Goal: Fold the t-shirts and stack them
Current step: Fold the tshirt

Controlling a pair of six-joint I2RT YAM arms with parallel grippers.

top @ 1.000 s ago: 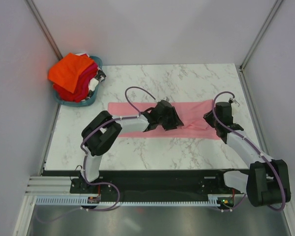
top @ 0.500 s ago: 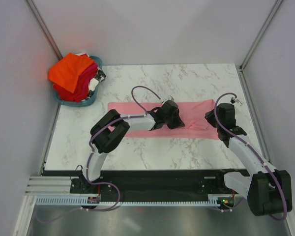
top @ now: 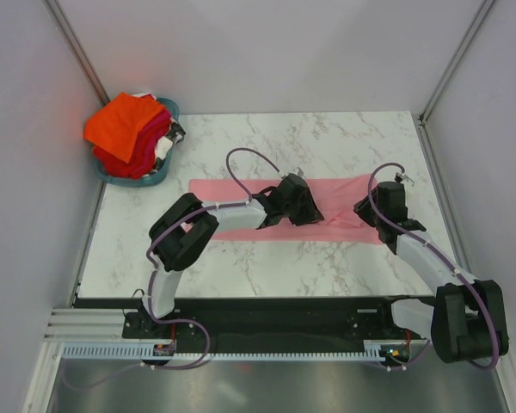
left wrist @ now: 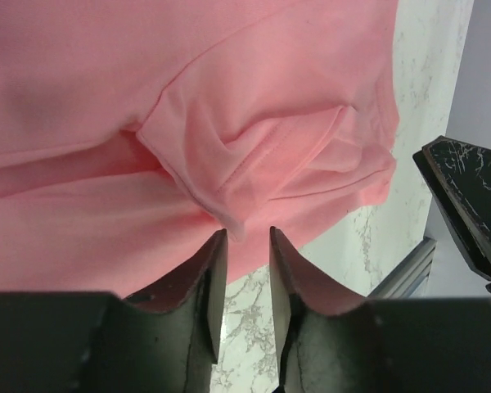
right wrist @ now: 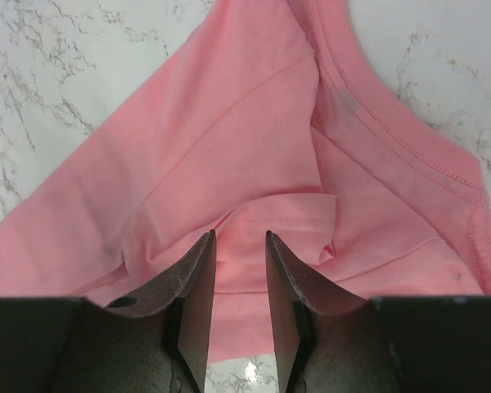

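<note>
A light pink t-shirt [top: 232,191] lies spread flat across the middle of the marble table. My left gripper [top: 314,212] hovers low over its middle; in the left wrist view its jaws [left wrist: 247,234] stand a little apart, with a small raised fold of the pink cloth [left wrist: 229,176] just at the fingertips. My right gripper [top: 364,209] is over the shirt's right end; in the right wrist view [right wrist: 239,236] its jaws are apart over a wrinkled fold near a hemmed edge [right wrist: 393,139]. Bright orange [top: 123,120] and red [top: 146,142] t-shirts are piled at the far left.
A teal basket [top: 146,179] at the table's far-left corner holds the pile of shirts. White walls close in the table on the left, back and right. The table's front edge [top: 258,297] runs just ahead of the arm bases.
Both arms have shifted slightly over the pink shirt, the left elbow swinging right and then back. The shirt has stayed where it was.
</note>
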